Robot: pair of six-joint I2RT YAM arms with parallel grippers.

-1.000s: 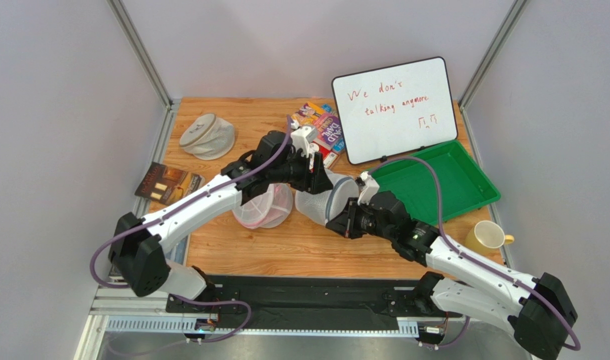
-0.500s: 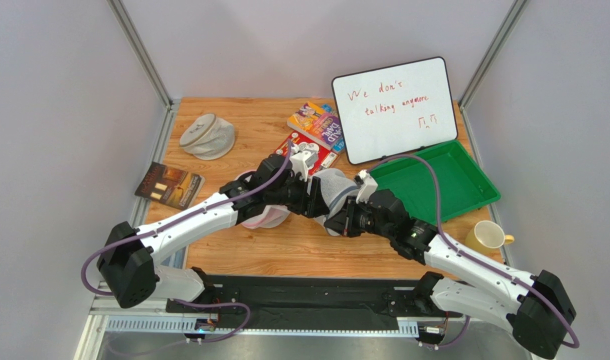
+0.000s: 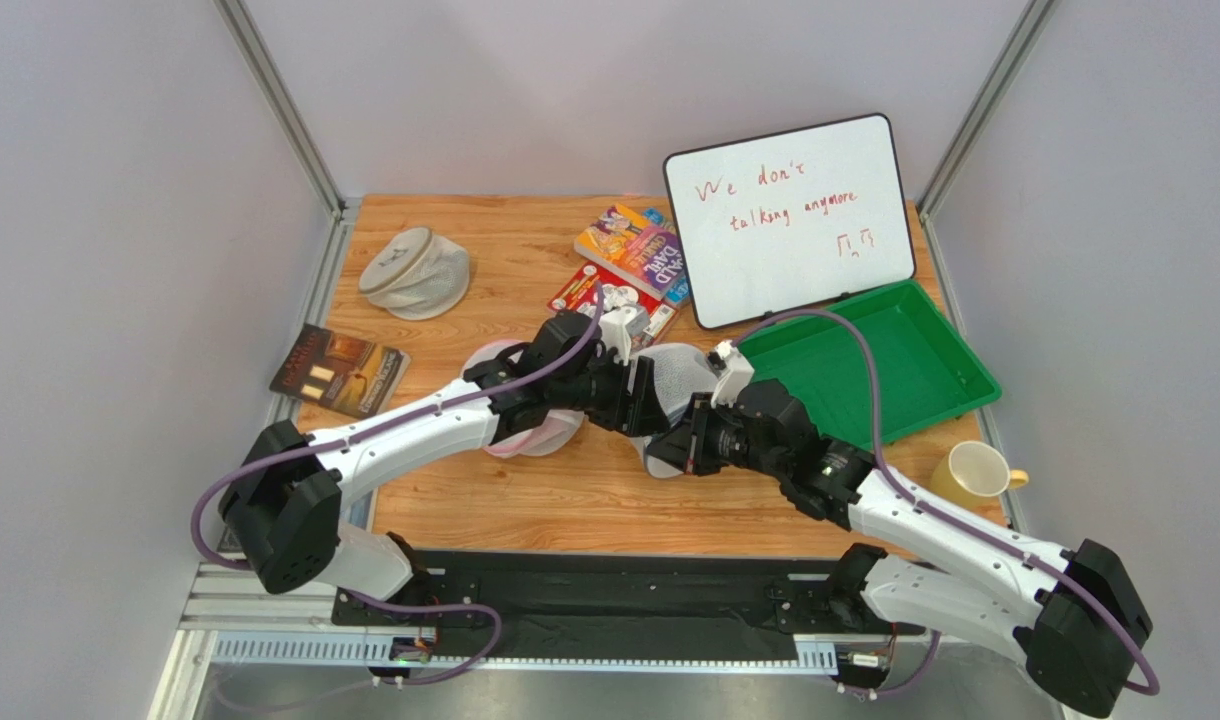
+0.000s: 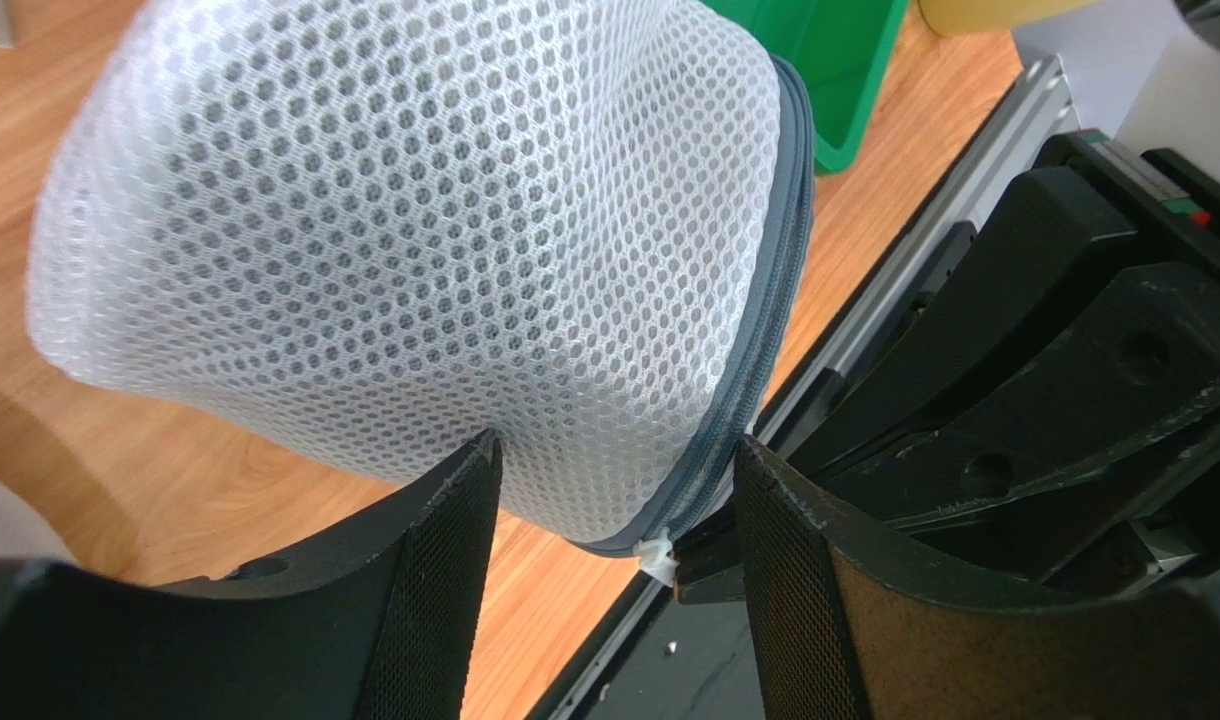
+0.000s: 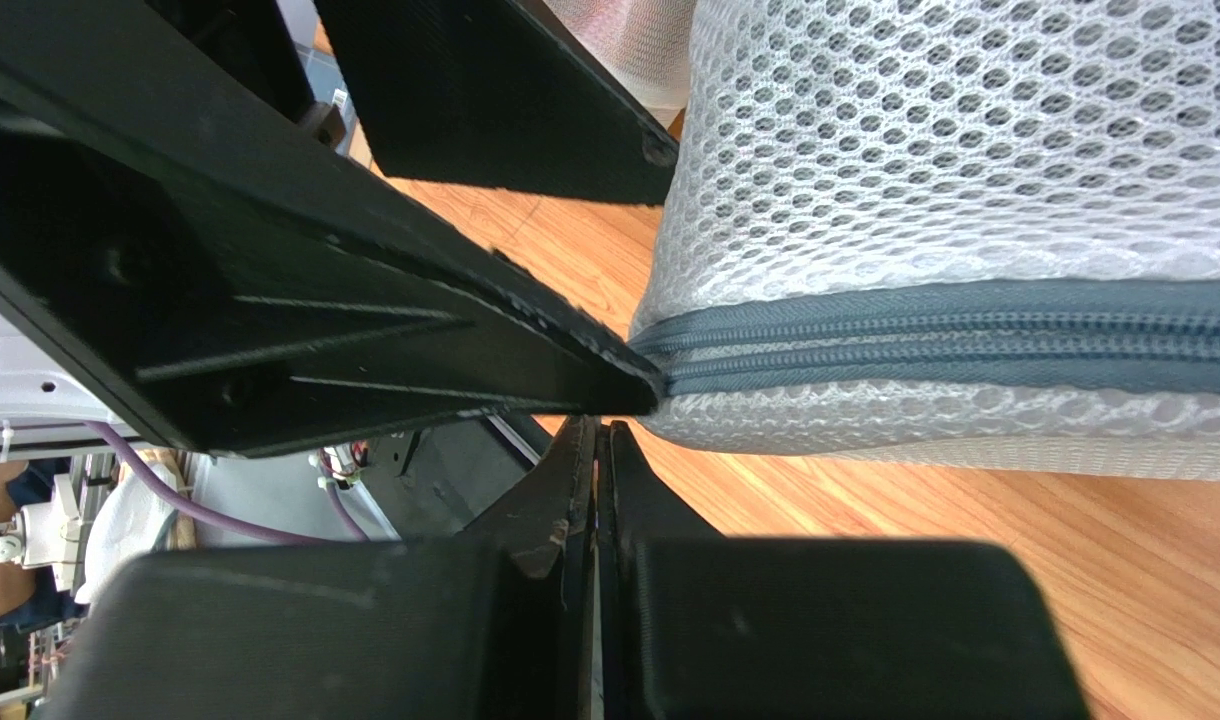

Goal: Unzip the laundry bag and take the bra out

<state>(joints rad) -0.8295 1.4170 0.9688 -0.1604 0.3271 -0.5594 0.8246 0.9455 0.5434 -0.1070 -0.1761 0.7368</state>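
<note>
The left pincer [image 4: 616, 465] stands spread, its fingers straddling the lower bulge of the white mesh laundry bag [image 4: 421, 225], which sits between and ahead of them over the bench [image 4: 151, 465]. The right pincer [image 5: 597, 443] is pressed together, tips just under the bag's grey-blue zipper rim [image 5: 947, 338], beside the white pull tab [image 4: 658, 558]; whether it pinches the tab cannot be told.

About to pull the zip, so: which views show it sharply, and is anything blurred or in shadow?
Left wrist: laundry bag mesh and zipper crisp, evenly lit; own fingers dark. Right wrist: zipper sharp, near fingers blurred and black. Top external: even light, no glare, arms cover part of the bag.
</note>
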